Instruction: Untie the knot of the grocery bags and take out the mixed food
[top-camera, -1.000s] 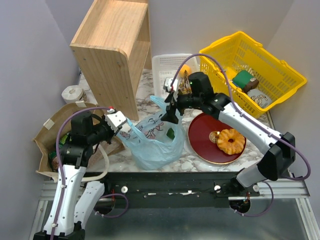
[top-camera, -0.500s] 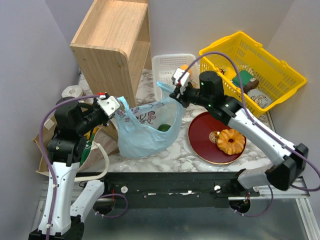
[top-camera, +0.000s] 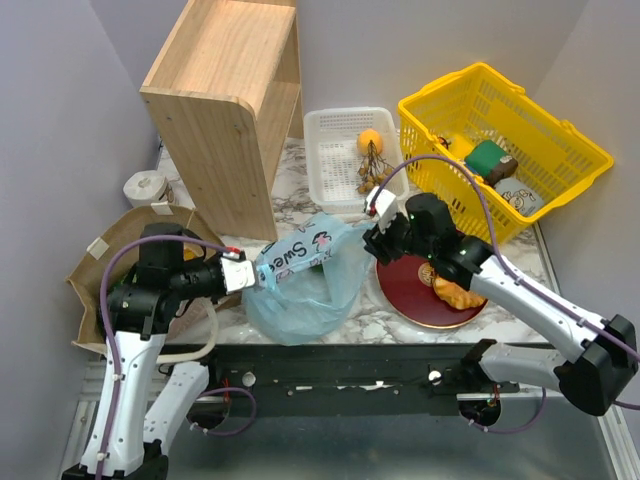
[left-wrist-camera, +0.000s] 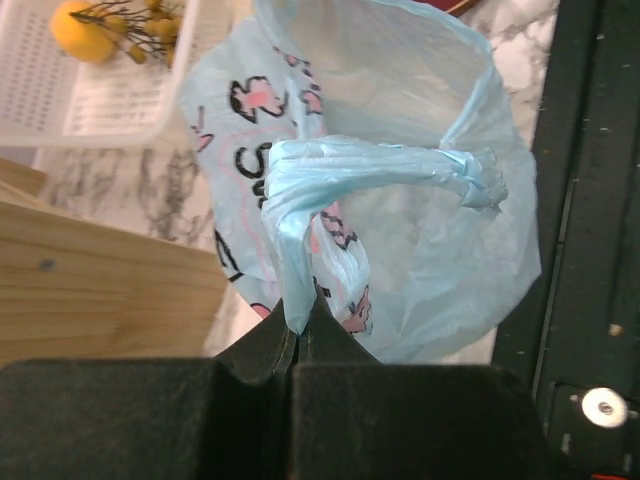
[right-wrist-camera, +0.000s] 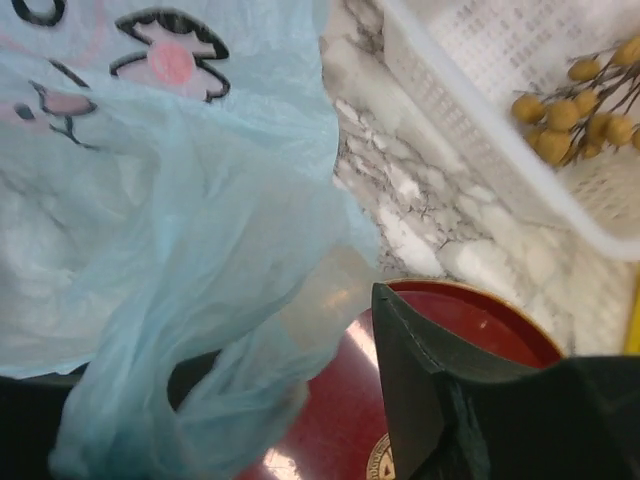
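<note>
The light blue plastic bag (top-camera: 300, 285) lies slumped on the marble, its mouth open upward. My left gripper (top-camera: 246, 276) is shut on a twisted handle strand (left-wrist-camera: 365, 165) of it, pinched at the fingertips (left-wrist-camera: 300, 325). My right gripper (top-camera: 373, 238) is open at the bag's right edge above the red plate (top-camera: 405, 275). One finger (right-wrist-camera: 425, 380) shows and bag film (right-wrist-camera: 200, 250) drapes over the other. The ring pastry (top-camera: 455, 292) lies on the plate, partly under my right arm. The orange fruit (top-camera: 369, 140) and brown bunch (top-camera: 372, 172) lie in the white tray (top-camera: 330, 165). The brown paper bag (top-camera: 95, 275) is at the left.
A wooden shelf (top-camera: 225, 100) stands at the back left. A yellow basket (top-camera: 560, 150) with a green box (top-camera: 487, 157) is at the back right. A tape roll (top-camera: 145, 187) sits by the shelf. A cream rope handle (top-camera: 208, 335) hangs over the front edge.
The bag was stretched up between both grippers and has dropped to the table. My right gripper let go of it and moved down toward the plate. My left gripper shifted, still holding the handle.
</note>
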